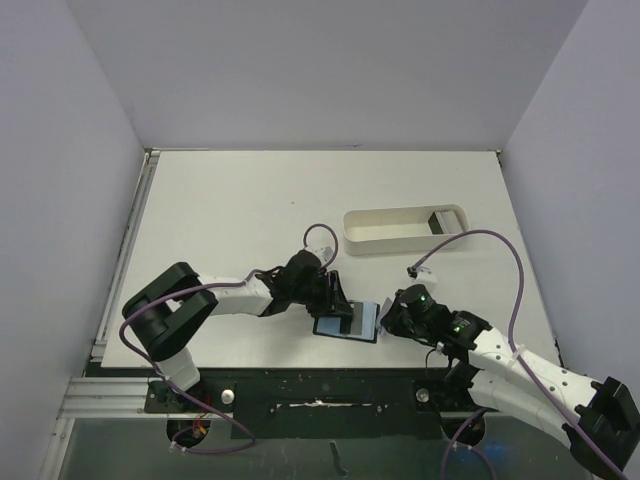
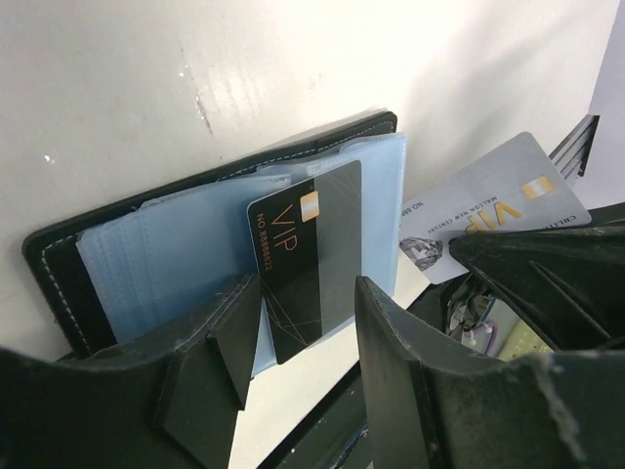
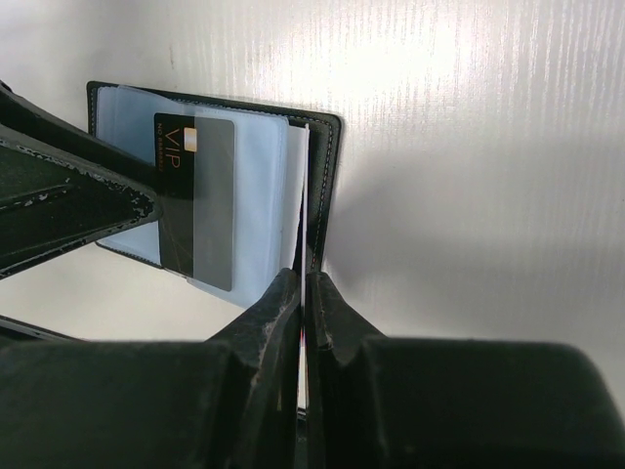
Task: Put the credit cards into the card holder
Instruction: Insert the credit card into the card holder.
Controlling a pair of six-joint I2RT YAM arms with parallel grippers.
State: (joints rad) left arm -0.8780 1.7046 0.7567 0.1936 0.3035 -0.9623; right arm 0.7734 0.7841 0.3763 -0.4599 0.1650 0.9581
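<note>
The card holder (image 1: 328, 328) lies open on the white surface (image 1: 250, 200) at the lower centre of the overhead view, pockets up, its long axis running left to right. It is probably spread flat so that each pocket mouth can be reached.

The left gripper (image 2: 308, 337) has its fingers (image 2: 391, 362) apart on either side of the black credit card (image 2: 308, 249). I cannot make out whether they touch its edges. The card's long axis runs up and down the left wrist frame. Its upper and lower ends both lie within the outline of a bluish pocket, so I judge it fully seated.

The right gripper (image 3: 305, 293) has its fingers pressed together on the silver credit card (image 2: 488, 200), held clear at the right of the holder, seemingly waiting its turn. In the left wrist frame its long axis slants from lower left to upper right. In the right wrist frame it shows edge-on, a thin pale line pointing up toward the holder's right rim.
</note>
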